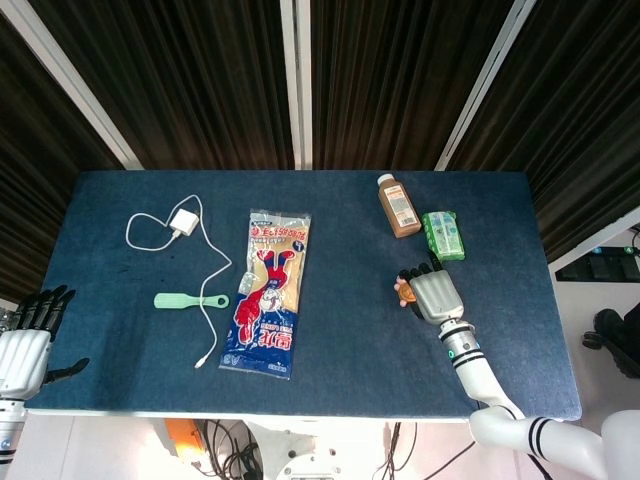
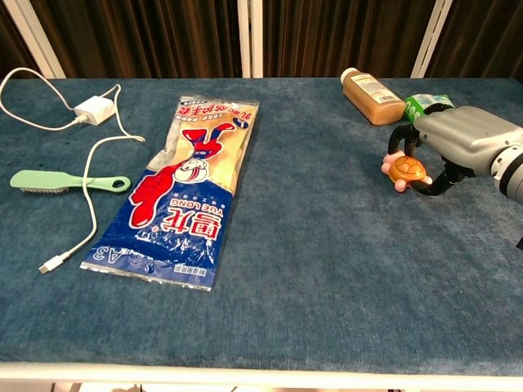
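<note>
The toy turtle (image 2: 408, 170) sits on the right half of the table (image 2: 327, 269), orange shell up, pink feet poking out; it lies on the inner side of the right robot hand (image 2: 458, 143), the side toward the table's middle, and the dark fingers (image 2: 398, 139) curl over it from above while the thumb hooks in from below, so the turtle is pinched right there in the grasp; from the head view only a sliver of the turtle (image 1: 404, 290) peeks out at the left edge of that right robot hand (image 1: 435, 295); I cannot tell whether it is touching the cloth or just clear of it. Just behind lie the green packet (image 1: 443, 235) and the brown bottle (image 1: 399, 205), both near, neither touching; the bottle's long axis runs away from the robot. The left robot hand (image 1: 28, 340) hangs at the far near-left corner, fingers spread, holding nothing, well apart from the turtle; the right one is plainly nearer.
</note>
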